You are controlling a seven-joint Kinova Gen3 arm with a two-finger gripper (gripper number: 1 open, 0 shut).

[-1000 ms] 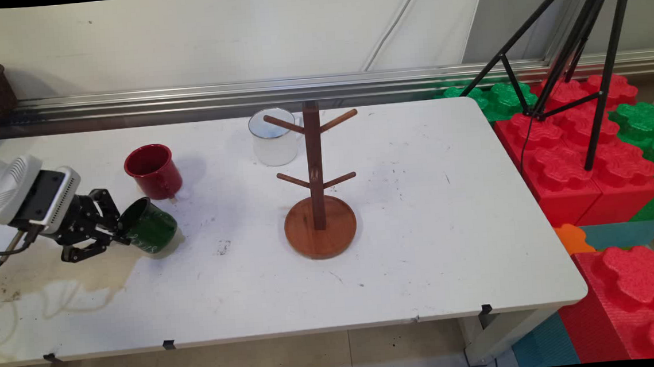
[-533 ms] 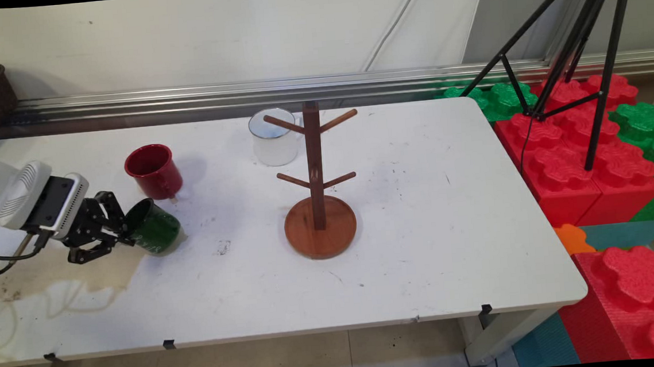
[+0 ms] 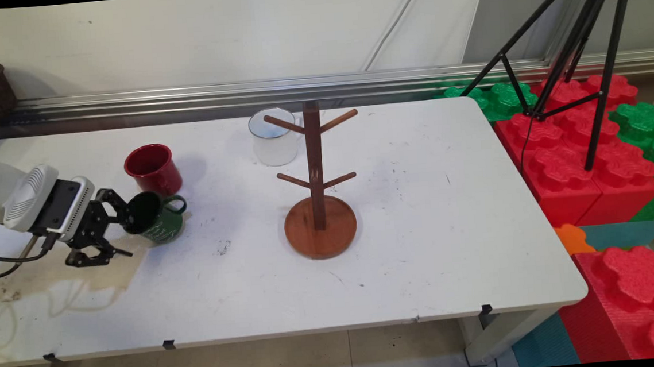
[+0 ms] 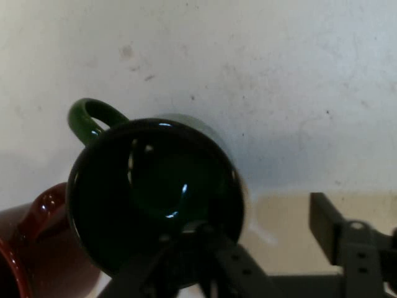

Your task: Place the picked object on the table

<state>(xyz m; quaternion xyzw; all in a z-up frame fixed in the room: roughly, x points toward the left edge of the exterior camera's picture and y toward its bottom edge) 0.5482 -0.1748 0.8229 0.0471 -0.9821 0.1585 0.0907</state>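
I see the gripper [image 3: 116, 229] spread open, one finger inside the mouth of the green mug [image 3: 155, 217] and one outside, nothing clamped. The mug lies tipped on the table [image 3: 422, 228], mouth toward the gripper, handle up. The red mug [image 3: 153, 170] stands just beyond.

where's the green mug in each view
Main view: green mug at table's left, tilted, by the gripper.
Hand view: green mug centre-left, mouth toward the camera, handle at upper left.
Shared landmark: red mug, in the hand view's lower left.
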